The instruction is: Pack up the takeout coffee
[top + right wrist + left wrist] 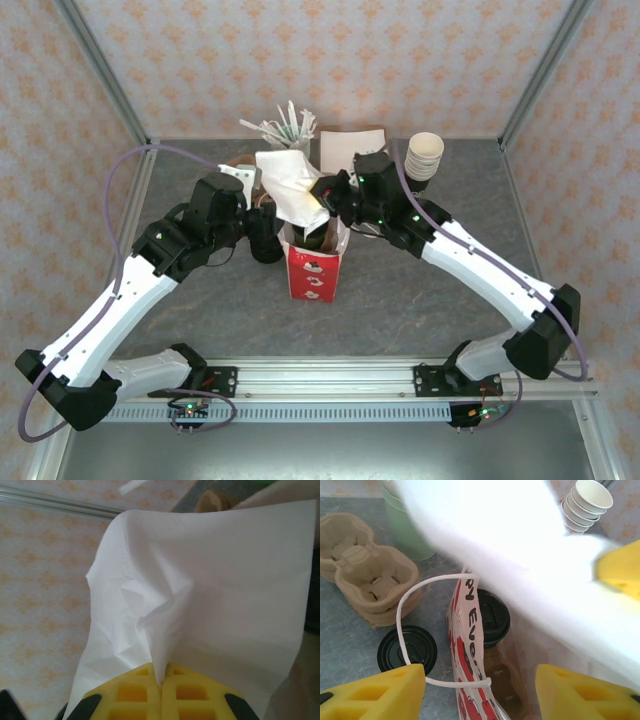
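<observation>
R gripper [161, 682] clamped on white paper napkin [215, 585], centre frame. L gripper [480, 692] fingers apart, bottom edge, astride red-and-white paper bag [469, 625] wall. Takeout coffee cup w/ round black plastic lid [492, 617] inside bag, mid-frame.

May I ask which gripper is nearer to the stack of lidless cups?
Right. The right gripper, pinching a napkin over the bag, is on the side facing the cup stack; the left gripper is beyond the bag.
</observation>
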